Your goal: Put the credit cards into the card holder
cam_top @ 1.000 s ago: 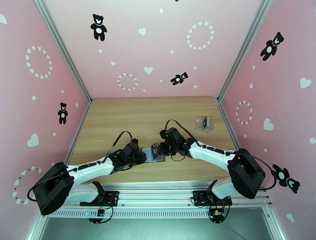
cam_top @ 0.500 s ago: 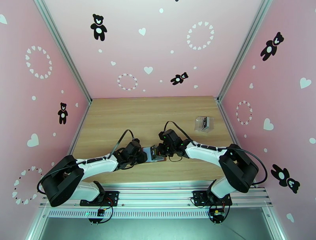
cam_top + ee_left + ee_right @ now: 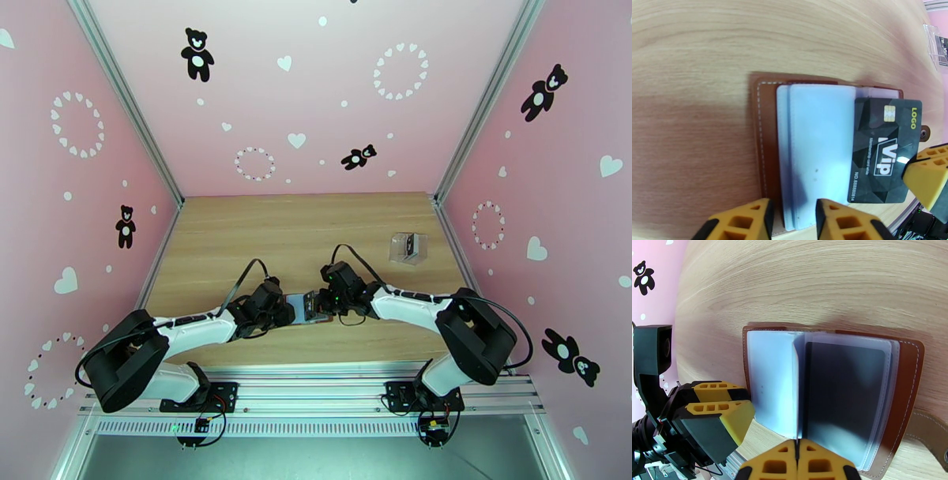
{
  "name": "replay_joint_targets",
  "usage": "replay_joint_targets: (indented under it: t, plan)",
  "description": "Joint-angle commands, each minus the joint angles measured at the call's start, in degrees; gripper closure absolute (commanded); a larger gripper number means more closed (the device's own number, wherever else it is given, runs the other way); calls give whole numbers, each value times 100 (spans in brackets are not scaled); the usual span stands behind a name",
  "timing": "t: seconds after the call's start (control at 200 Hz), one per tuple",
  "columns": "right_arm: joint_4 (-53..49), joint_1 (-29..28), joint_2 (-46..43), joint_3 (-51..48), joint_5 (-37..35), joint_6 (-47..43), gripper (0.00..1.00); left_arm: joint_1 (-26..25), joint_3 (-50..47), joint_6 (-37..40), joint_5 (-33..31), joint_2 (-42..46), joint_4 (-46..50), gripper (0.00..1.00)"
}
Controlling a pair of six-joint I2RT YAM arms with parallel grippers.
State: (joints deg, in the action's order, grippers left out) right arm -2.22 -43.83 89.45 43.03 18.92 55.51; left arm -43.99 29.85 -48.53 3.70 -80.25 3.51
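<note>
Pinching the credit card [image 3: 884, 152], my right gripper [image 3: 798, 453] crept over the card holder [image 3: 764, 130] — slotting's next — left gripper [image 3: 792, 217] half-spread at its edge.

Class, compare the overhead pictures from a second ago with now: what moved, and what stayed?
The left arm and right arm pulled their elbows inward. Nothing was picked up or released. The left tool and right tool stayed at the open wallet, the right one pinching the dark card; the clear case stayed put.
</note>
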Motion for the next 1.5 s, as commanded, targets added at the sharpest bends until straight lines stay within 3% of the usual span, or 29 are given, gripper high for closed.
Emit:
replay_joint_targets:
  t: [0.0,0.606,1.496]
  plan:
    - [94,32,-115,-133,-92,76,100,39,-14,34,-3,-16,77,65]
    - [635,59,191,-279,366,329,100,39,-23,30,25,-77,36,65]
    - [599,200,695,-363,247,11,100,41,-23,37,34,-113,37,65]
